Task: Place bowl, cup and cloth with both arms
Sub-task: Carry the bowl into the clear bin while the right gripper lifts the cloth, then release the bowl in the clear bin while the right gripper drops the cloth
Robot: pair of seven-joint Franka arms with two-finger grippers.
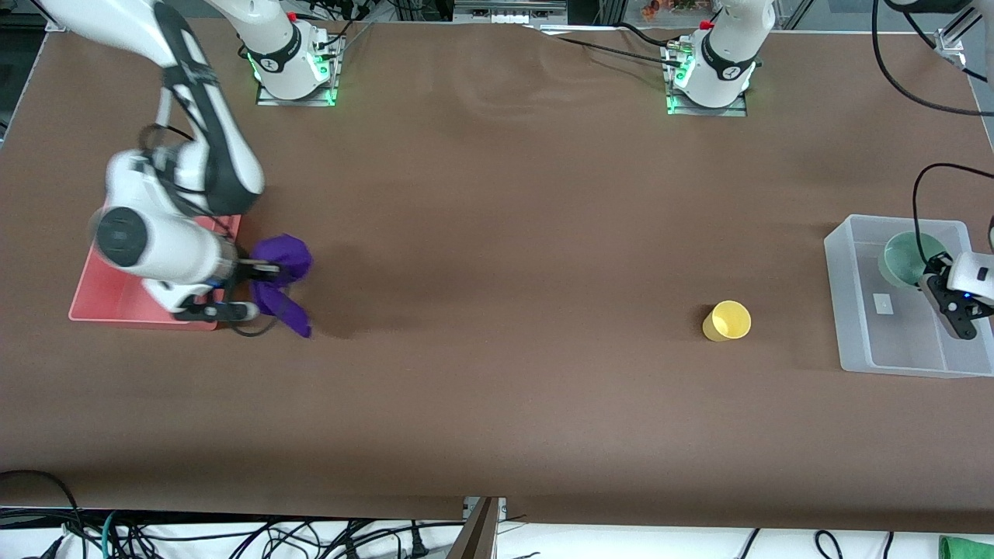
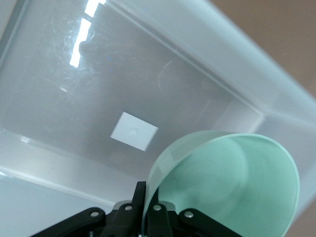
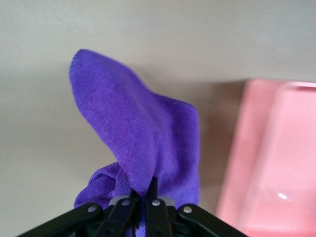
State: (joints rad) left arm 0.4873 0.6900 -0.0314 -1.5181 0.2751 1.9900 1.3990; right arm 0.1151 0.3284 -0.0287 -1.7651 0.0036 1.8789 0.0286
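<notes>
The right gripper (image 1: 260, 272) is closed on the purple cloth (image 1: 284, 279) and holds it in the air just beside the pink tray (image 1: 101, 299), over the brown table (image 1: 497, 310) at the tray's edge that faces the yellow cup. The cloth hangs from the fingers (image 3: 126, 205) in a bunched fold, with one corner pointing away from the gripper.

The left gripper (image 1: 932, 281) is over the clear plastic bin (image 1: 846, 326), far from the pink tray, at the left arm's end of the table. Its fingers (image 2: 139, 197) pinch the rim of the pale green bowl (image 1: 905, 260), and the bowl is tilted inside the bin.

The yellow cup (image 1: 728, 321) stands upright on the table, between the tray and the bin but much closer to the bin.
</notes>
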